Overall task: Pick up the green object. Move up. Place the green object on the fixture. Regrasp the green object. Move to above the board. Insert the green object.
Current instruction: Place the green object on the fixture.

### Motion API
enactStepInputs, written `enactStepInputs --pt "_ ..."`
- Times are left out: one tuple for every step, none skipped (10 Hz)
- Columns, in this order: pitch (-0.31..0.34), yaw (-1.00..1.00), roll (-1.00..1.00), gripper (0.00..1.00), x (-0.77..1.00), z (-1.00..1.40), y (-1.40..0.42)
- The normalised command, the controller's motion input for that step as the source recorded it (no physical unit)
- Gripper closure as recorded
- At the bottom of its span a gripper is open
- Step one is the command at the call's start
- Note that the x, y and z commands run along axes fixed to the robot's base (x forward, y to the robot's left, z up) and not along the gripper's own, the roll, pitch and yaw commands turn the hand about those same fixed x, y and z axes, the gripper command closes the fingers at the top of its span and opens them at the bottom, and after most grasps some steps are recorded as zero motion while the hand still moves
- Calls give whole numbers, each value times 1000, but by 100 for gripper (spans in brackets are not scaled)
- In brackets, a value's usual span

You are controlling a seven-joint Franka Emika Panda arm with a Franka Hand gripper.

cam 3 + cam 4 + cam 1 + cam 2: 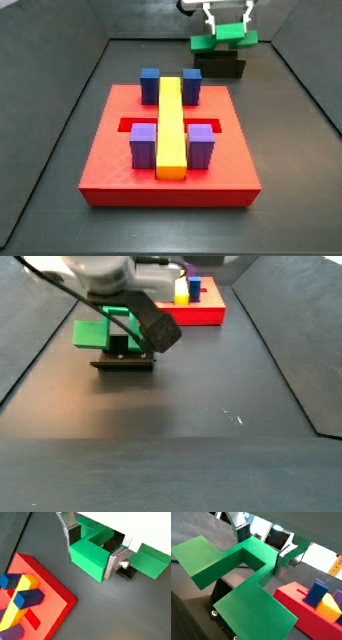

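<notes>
Red board: large flat rectangular slab lying on the dark floor, in the near half of a side view; seen far off in a side view; one corner shows in both wrist views.
Dark floor: matt grey-black surface enclosed by low dark walls; it carries the board and the fixture, which stand well apart.
Yellow bar: long, laid lengthwise along the middle of the board.
Blue blocks: two, upright at the far end of the board, one on each side of the yellow bar.
Purple blocks: two, upright at the near end, likewise flanking the bar.
Recessed slots: shallow cut-outs in the board's top face beside the bar, between the blue and purple pairs.
Gripper: hangs at the far end of the floor, over the fixture; silver fingers are narrowed onto the middle of the green piece, at its notch.
Green object: bright plastic, U-shaped; gripped between the fingers, directly above the fixture; whether it touches the fixture cannot be told. Seen in both wrist views.
Fixture: small black bracket on the floor beneath the green object, beyond the board's far end; also seen in a side view.
</notes>
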Motion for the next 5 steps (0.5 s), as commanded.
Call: enactStepInputs --pt "0 -123 0 100 23 -374 -157" --pt "0 -117 0 100 17 -269 -131" --pt "63 -86 43 100 9 -189 -60" --pt "31 -34 86 100 106 -143 0" --pt "40 -23 203 100 260 -171 31"
